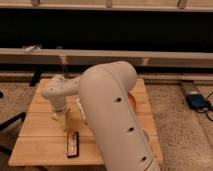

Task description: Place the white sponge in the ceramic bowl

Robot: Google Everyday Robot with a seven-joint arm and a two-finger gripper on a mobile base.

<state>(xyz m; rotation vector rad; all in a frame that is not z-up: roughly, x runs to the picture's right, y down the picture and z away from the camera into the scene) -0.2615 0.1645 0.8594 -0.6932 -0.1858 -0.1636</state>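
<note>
My gripper [59, 116] hangs from the white wrist over the left part of the wooden table [40, 145], pointing down close to the board, its jaws wide apart with nothing seen held. The ceramic bowl [133, 101] shows only as an orange sliver on the right of the table, behind my big white upper arm [112, 115]. I cannot pick out the white sponge; the arm and wrist cover the middle of the table. A small pale thing [68, 121] sits just right of the gripper.
A flat dark object with red on it [73, 144] lies near the table's front edge. A black chair [10, 127] stands at the left. Behind the table runs a long bench against a dark wall. A blue device [196, 102] lies on the floor at right.
</note>
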